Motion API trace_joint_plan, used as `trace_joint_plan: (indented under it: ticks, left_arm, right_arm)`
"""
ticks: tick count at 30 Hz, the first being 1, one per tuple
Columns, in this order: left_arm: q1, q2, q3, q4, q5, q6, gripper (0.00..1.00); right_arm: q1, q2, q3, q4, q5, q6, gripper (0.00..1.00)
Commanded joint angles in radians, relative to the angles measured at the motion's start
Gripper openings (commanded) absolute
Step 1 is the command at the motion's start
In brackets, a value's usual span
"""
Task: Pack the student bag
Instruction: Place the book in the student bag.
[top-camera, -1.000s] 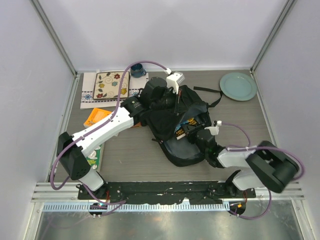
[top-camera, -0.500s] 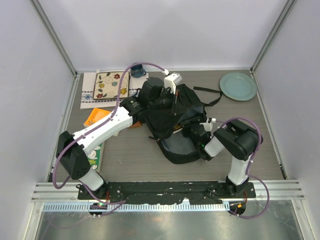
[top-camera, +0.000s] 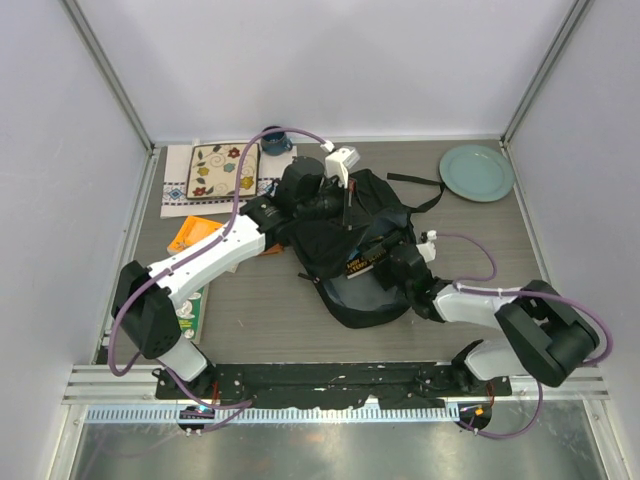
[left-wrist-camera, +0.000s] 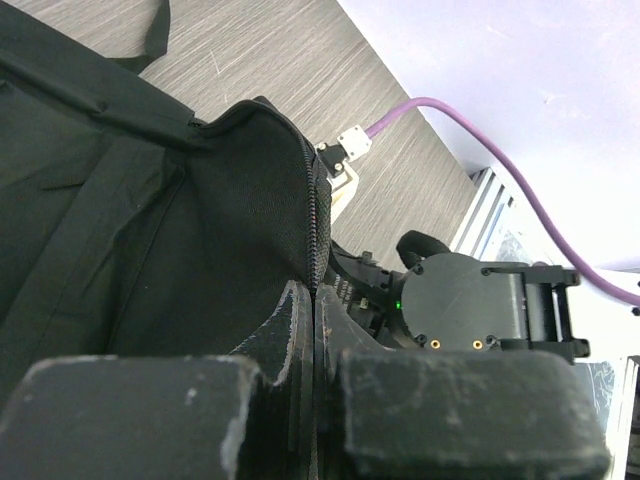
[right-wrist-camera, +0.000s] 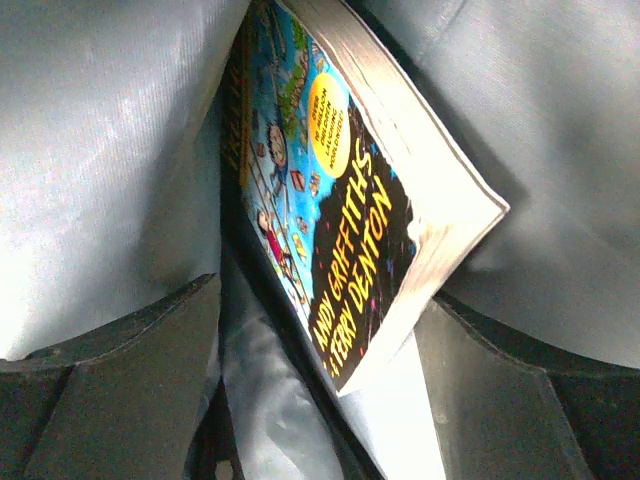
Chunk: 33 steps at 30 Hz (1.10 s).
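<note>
My left claw (left-wrist-camera: 314, 318): pinched shut on the student bag (left-wrist-camera: 150, 230) at its zip edge.
My right claw (right-wrist-camera: 318, 300): wide open inside the bag, a book (right-wrist-camera: 340, 230) between its fingers.
Student bag: lies on the tabletop (top-camera: 260, 300).
Done: one book is nearly in.
Left: I think the orange booklet (top-camera: 192, 232) beside the bag is not packed yet.

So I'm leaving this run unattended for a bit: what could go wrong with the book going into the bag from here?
1. The book lies tilted against the lining, and the right gripper has its fingers apart around it. The top view shows its cover at the opening of the student bag, so it may jam or slide back out.
2. The left gripper pinches only the zipper edge. If that slips, the opening could collapse onto the book.
</note>
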Motion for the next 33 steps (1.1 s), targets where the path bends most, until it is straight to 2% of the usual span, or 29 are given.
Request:
trace_joint_plan:
  ticks: [1,6,7,10,11,12,13,14,16,18,21,24,25,27,28,30,31,32,33]
  left_arm:
    - [0.009,-0.022,-0.008,0.099,0.015,-0.016,0.00]
    - [0.009,-0.014,-0.007,0.099,0.021,-0.019,0.00]
    - [0.009,-0.014,-0.008,0.102,0.024,-0.020,0.00]
    - [0.011,-0.013,-0.011,0.111,0.038,-0.028,0.00]
    - [0.011,-0.011,-0.011,0.112,0.043,-0.031,0.00]
    - [0.011,-0.008,-0.011,0.112,0.047,-0.032,0.00]
    - [0.011,-0.005,-0.011,0.110,0.053,-0.032,0.00]
    - [0.009,-0.003,-0.013,0.110,0.057,-0.034,0.00]
    - [0.011,0.001,-0.011,0.108,0.066,-0.036,0.00]
    - [0.011,0.004,-0.008,0.105,0.080,-0.036,0.00]
    - [0.009,0.010,-0.005,0.095,0.086,-0.029,0.00]
    - [0.009,0.015,-0.004,0.078,0.087,-0.022,0.00]
    - [0.011,0.015,-0.005,0.072,0.086,-0.017,0.00]
    - [0.009,0.018,-0.010,0.070,0.081,-0.017,0.00]
    - [0.011,0.021,-0.010,0.072,0.081,-0.019,0.00]
    - [0.011,0.024,-0.011,0.076,0.080,-0.025,0.00]
    - [0.011,0.026,-0.013,0.081,0.081,-0.028,0.00]
    - [0.011,0.029,-0.013,0.085,0.081,-0.029,0.00]
    - [0.011,0.030,-0.011,0.087,0.083,-0.032,0.00]
  right_arm:
    - [-0.004,-0.104,-0.010,-0.183,-0.029,-0.059,0.82]
    - [-0.003,-0.123,-0.038,-0.173,-0.072,-0.050,0.77]
    - [-0.004,-0.117,-0.042,-0.141,-0.070,-0.053,0.71]
    - [-0.017,-0.056,-0.021,-0.098,-0.087,-0.059,0.62]
    - [-0.020,-0.008,-0.009,-0.093,-0.096,-0.066,0.54]
    - [-0.026,0.013,0.005,-0.087,-0.105,-0.068,0.51]
    - [-0.029,0.041,0.031,-0.061,-0.111,-0.070,0.44]
    - [-0.029,0.066,0.042,-0.041,-0.118,-0.074,0.30]
    - [-0.032,0.133,0.074,0.020,-0.145,-0.074,0.22]
    - [-0.032,0.175,0.087,0.059,-0.157,-0.079,0.18]
    - [-0.037,0.172,0.100,0.065,-0.159,-0.083,0.19]
    - [-0.037,0.088,0.058,0.016,-0.116,-0.102,0.29]
    - [-0.037,0.011,0.016,-0.011,-0.095,-0.106,0.42]
    - [-0.037,-0.084,-0.028,-0.047,-0.079,-0.126,0.50]
    - [-0.037,-0.185,-0.065,-0.103,-0.067,-0.140,0.55]
    - [-0.035,-0.312,-0.093,-0.185,-0.055,-0.157,0.59]
    - [-0.035,-0.371,-0.108,-0.285,-0.044,-0.165,0.59]
    - [-0.034,-0.505,-0.110,-0.347,-0.014,-0.169,0.61]
    - [-0.032,-0.566,-0.107,-0.415,0.011,-0.172,0.61]
